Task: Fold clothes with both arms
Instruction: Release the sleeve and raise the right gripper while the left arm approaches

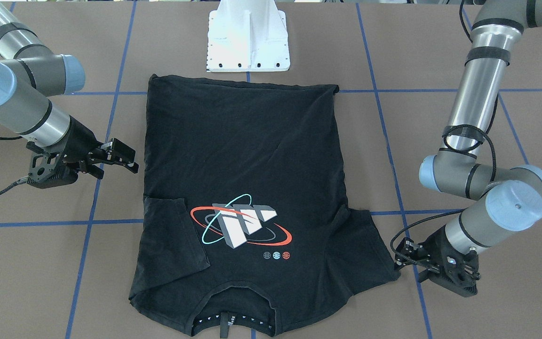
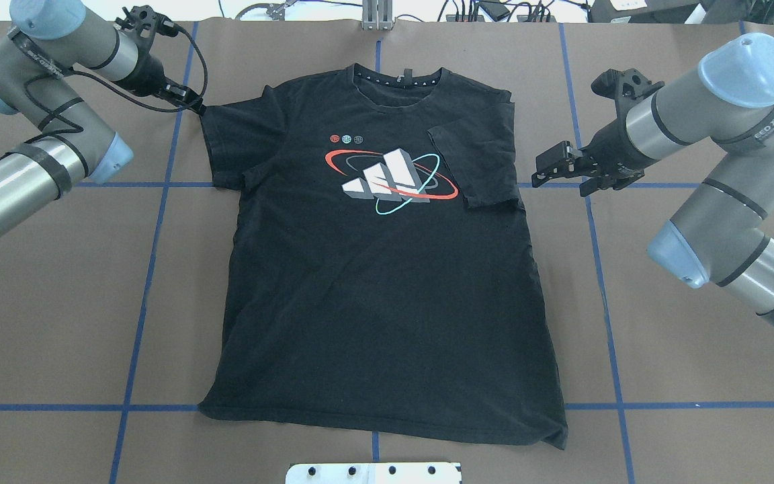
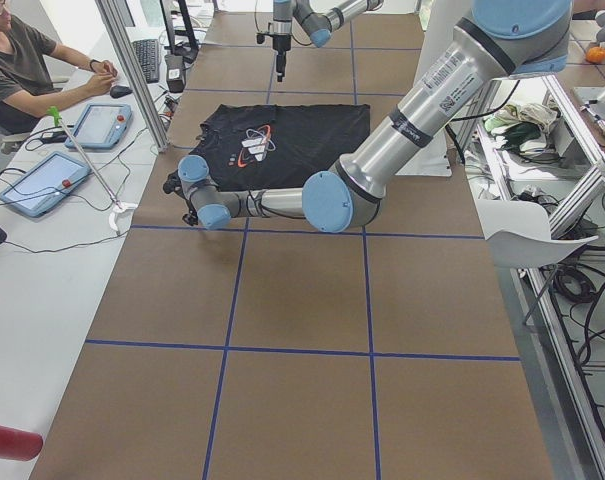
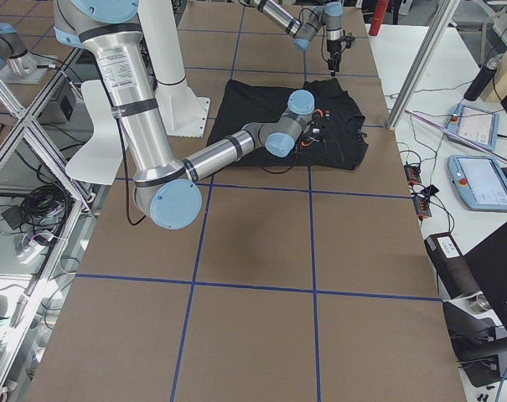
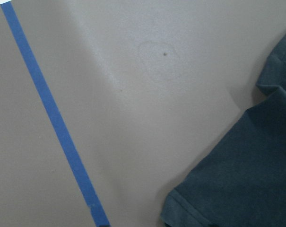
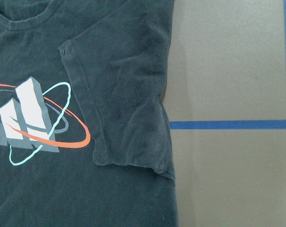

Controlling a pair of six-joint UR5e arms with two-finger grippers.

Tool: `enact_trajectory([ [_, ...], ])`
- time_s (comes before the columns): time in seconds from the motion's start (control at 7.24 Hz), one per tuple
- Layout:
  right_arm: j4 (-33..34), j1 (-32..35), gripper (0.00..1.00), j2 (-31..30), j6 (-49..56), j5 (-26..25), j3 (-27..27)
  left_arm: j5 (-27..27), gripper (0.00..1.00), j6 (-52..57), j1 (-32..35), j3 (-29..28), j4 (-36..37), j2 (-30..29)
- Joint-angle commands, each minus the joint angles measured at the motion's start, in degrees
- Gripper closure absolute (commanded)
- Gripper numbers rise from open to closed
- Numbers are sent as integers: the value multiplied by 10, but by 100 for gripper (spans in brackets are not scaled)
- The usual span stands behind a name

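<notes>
Overhead, front views face each other; both share T-shirt [image 2: 387,302].

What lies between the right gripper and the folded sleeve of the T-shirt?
Only bare table with a blue tape line, seen in the overhead view; the right gripper stands apart from the folded sleeve.

Grey metal arms [image 2: 659,119], light-blue joint caps [image 2: 746,64]

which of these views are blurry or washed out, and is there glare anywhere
Left wrist view: soft and hazy, the black T-shirt reads grey-blue. Right wrist view: sharper, the folded sleeve shows hem and creases, but colours look washed out. Overhead view: even light, shirt body nearly flat black. Front-facing view: bright sheen along the left arm on its metal tube.
</notes>
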State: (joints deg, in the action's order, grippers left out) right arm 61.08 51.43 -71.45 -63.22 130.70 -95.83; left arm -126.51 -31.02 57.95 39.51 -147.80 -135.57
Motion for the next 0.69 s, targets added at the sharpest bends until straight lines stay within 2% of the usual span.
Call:
enact_trajectory([
  [0.0, 0, 0, 0, -1, 0, 2, -1, 0, 39, -10, -6, -9, -6, -7],
  [0.28, 0, 0, 0, 0, 1, 4, -1, 1, 41, -10, -11, -13, -6, -7],
  [0.55, 0, 0, 0, 0, 1, 7, -1, 2, 52, -11, -13, -15, -9, -7],
])
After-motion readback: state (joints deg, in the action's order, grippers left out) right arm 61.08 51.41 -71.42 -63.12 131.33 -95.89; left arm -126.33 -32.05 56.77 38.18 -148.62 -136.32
